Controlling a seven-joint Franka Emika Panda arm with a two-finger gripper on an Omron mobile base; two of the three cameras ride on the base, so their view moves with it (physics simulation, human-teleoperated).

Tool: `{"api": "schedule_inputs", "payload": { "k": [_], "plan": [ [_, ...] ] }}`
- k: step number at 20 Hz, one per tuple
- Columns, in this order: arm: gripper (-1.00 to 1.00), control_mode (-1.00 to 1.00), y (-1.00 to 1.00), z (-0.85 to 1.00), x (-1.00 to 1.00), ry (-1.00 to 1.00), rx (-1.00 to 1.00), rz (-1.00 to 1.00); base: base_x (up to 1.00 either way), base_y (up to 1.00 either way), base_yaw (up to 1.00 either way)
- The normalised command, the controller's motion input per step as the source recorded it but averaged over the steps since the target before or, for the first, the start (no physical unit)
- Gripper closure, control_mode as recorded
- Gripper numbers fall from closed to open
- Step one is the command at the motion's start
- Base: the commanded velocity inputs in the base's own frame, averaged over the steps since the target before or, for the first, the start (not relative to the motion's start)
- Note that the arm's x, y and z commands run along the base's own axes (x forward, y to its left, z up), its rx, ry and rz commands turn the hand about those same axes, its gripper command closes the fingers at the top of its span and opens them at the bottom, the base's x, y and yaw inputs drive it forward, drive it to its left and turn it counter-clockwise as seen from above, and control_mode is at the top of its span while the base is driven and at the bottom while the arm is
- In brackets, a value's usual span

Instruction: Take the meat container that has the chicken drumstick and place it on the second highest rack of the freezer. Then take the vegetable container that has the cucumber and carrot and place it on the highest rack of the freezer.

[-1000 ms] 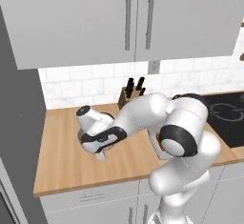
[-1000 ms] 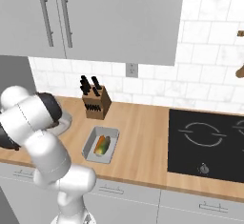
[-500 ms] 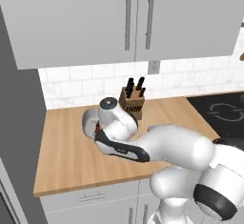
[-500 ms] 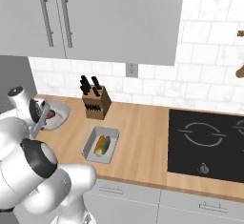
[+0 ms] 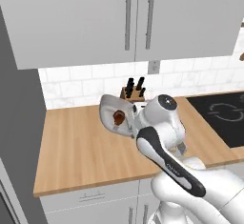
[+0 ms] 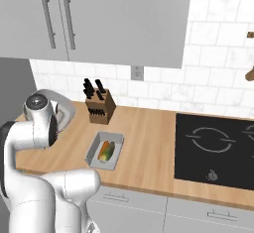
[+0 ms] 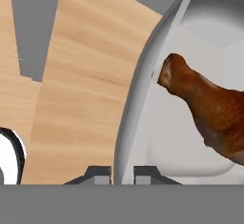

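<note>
1. The two dark fingertips (image 7: pixel 102 171) are pinched together on the rim of the meat container (image 7: pixel 190 104); in the hand view the thin grey wall runs straight down between them, so the gripper (image 7: pixel 117 173) is closed on that rim and not hanging loose.

2. What has changed: a second ago the hand was low over the left end of the counter (image 5: pixel 81 151) with the tray under it. Now the arm has swung up and round, and the meat container is off the wood, tipped steeply on its edge in the air (you can see into it from the left base view, (image 5: pixel 114 116)). I take that to mean the pick-up is done and the carry toward the freezer is beginning.

3. The chicken drumstick (image 7: pixel 209 111) has not fallen out; it is a glossy brown piece lying against the pale floor of the tray, bony end toward the gripped rim. With the tray tilted this far, I'd judge it could slide, so levelling out before the rack seems wise.

4. The container itself is a shallow, light grey tray with rounded corners and a raised lip, held in front of the knife block (image 5: pixel 132 90).

5. Further out, the vegetable container (image 6: pixel 105 150) sits flat on the counter in front of the knife block and beside the cooktop (image 6: pixel 218 150), its orange and green contents untouched (its turn comes second).
</note>
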Motion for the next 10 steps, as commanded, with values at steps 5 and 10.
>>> {"api": "schedule_inputs", "payload": {
  "k": [5,10],
  "plan": [
    [1.00,-1.00,-0.97,0.93,-0.61,0.08,-0.11,0.07,0.00,0.00,0.00],
    [1.00,-1.00,-0.99,0.56,-0.27,0.17,-0.30,0.02,0.00,0.00,0.00]
  ]
}}
